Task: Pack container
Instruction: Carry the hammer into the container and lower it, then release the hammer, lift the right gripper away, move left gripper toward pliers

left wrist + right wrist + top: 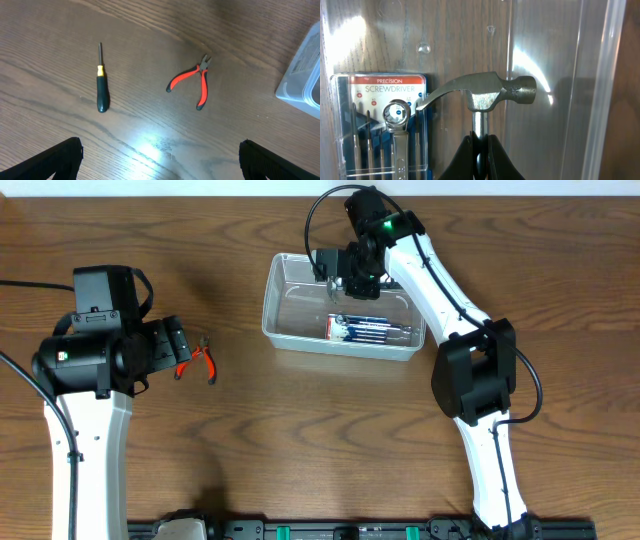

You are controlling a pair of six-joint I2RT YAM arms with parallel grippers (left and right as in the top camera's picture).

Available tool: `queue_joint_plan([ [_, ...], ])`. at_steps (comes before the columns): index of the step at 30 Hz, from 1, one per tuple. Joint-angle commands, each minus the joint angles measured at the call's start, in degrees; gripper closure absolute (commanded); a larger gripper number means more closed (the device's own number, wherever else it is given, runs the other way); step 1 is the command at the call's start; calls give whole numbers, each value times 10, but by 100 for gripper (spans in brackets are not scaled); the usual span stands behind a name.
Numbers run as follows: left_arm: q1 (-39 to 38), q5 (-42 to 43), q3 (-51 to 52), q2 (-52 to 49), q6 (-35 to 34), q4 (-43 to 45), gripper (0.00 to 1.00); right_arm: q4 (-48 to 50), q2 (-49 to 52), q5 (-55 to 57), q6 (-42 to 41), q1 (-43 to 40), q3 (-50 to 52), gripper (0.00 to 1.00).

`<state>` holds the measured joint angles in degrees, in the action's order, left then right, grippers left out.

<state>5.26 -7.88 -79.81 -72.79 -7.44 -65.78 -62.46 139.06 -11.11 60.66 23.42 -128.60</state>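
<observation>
Right wrist: right pincer (479,150) clamps hammer (485,90) (over the container (600,75)).

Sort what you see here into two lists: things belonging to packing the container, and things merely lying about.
Belongs to the job:
container; hammer, held by the right gripper over its floor; precision screwdriver set and wrench, already inside; pliers and screwdriver, not yet packed, probably next.

Merely there:
table; black rail at its near edge.
</observation>
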Motion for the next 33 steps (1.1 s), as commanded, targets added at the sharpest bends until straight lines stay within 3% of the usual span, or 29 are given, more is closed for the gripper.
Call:
queue_joint_plan([
  [1,3,-1,-7,0,3,-1,2,1,7,-14,-9,-3,8,99],
  [16,3,-1,-7,0,3,-1,2,31,8,-14,-35,-3,66,95],
  [17,3,-1,-7,0,3,-1,2,31,8,-14,-35,-3,66,92],
  [20,3,-1,-7,0,3,-1,2,31,8,-14,-35,-3,66,64],
  [22,3,-1,-7,0,3,-1,2,32,8,-14,-46,-3,66,14],
  [23,3,-1,-7,0,3,-1,2,35,8,-14,-52,-3,66,1],
  [29,3,-1,-7,0,3,-2,2,35,-4,-7,-139,-5,39,1],
  [33,3,-1,-7,2,8,-2,2,-18,-58,96,-246,-6,-29,1],
])
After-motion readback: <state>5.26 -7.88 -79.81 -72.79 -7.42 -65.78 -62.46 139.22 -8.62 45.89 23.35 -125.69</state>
